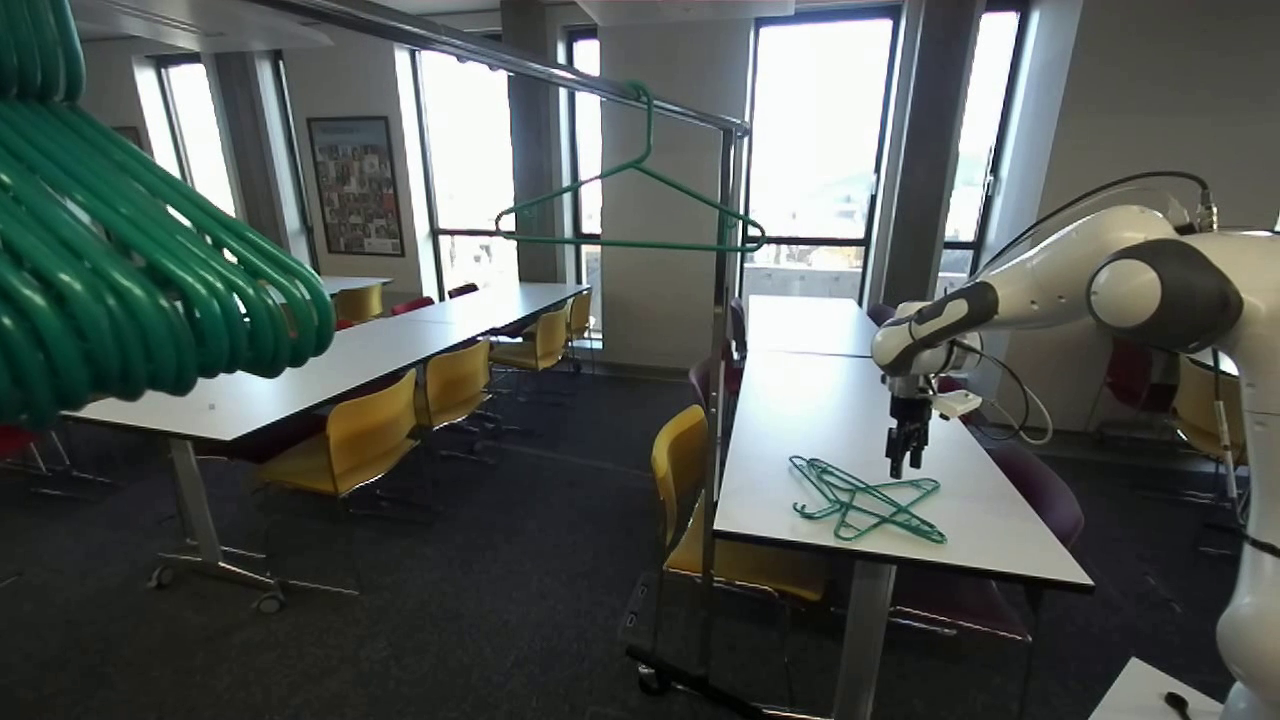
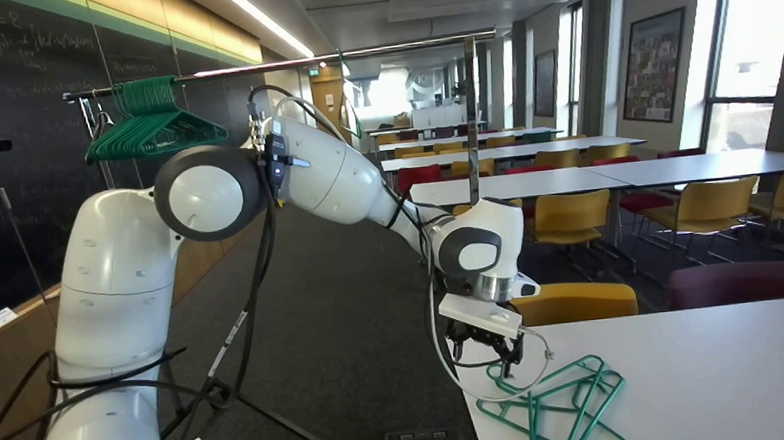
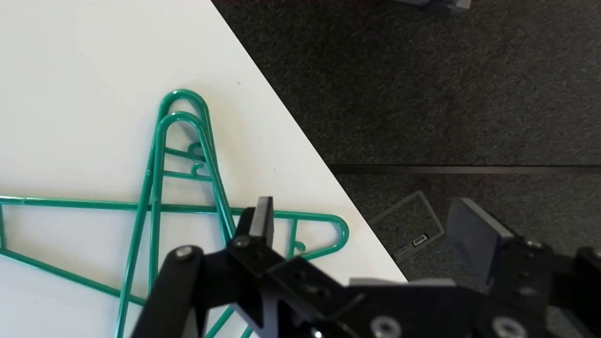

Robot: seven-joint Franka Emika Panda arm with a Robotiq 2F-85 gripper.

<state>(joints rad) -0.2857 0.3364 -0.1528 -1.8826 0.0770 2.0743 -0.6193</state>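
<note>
Fingers (image 3: 474, 239) wide apart, holding nothing. White cable (image 2: 549, 355) loops beside them, could catch. Green hangers (image 3: 156, 202) crossed on worktop (image 3: 84, 94) below: lifting one may snag neighbours. In wrist view worktop ends between fingers: nudge could send hangers over.

White, dark-edged worktop (image 1: 800, 410). Directly on it: green hangers (image 3: 188, 208), lying flat in loose overlapping heap near one end, bars crossing. In wrist view, two nearly aligned, third crosswise, its rounded corner near worktop edge.
</note>
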